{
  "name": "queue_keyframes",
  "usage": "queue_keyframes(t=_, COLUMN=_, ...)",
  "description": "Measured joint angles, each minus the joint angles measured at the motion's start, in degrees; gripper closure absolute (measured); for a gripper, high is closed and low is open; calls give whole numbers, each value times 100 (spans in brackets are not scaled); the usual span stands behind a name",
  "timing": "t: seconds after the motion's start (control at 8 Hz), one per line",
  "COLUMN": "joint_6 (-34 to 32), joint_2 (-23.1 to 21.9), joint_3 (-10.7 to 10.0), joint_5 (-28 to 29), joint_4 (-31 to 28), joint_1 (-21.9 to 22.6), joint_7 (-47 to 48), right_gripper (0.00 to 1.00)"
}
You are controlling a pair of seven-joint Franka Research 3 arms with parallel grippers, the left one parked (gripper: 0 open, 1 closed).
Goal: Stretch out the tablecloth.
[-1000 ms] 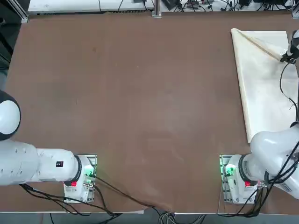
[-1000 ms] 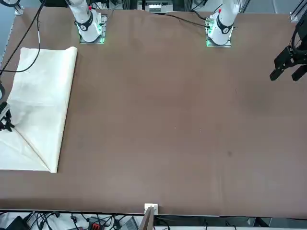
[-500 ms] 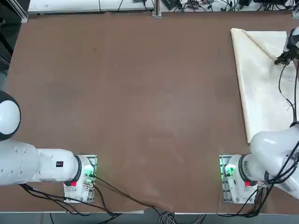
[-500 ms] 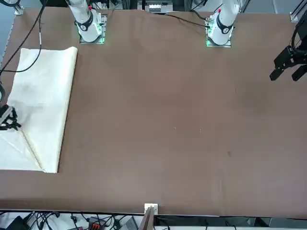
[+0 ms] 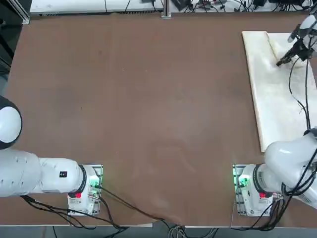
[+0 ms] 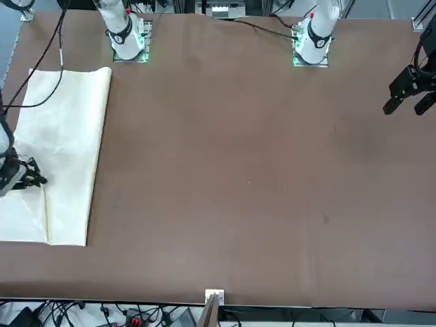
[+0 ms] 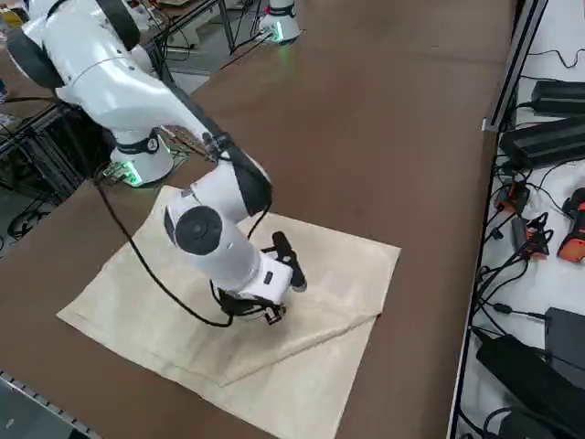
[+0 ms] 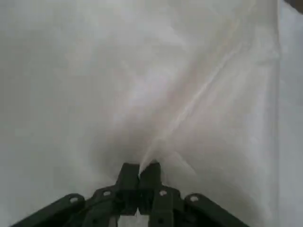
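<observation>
right gripper [image 5: 280, 63] moved inward, dragging fold | clamped on tablecloth [image 5: 270, 99] | fold edge now straighter

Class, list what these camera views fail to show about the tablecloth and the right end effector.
- Top view: the tablecloth runs off the picture's right edge; its far side is cut off.
- Front view: the picture's left edge crops the right end effector and the cloth.
- Right side view: the arm's wrist housing hides the fingertips and the pinched spot.
- Right wrist view: only cloth fills the picture, so no table edge gives its position.
</observation>
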Motion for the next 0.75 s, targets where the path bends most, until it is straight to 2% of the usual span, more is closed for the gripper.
queue_keyframes(t=0.38, joint_6=-725, joint_2=-112, joint_3=25, joint_5=358, joint_4=44, joint_1=598, joint_7=1771, right_gripper=98)
queue_keyframes(t=0.75, joint_6=-1048, joint_2=-186, joint_3=32, joint_5=884, joint_4=49, joint_1=1206, joint_7=3281, right_gripper=98)
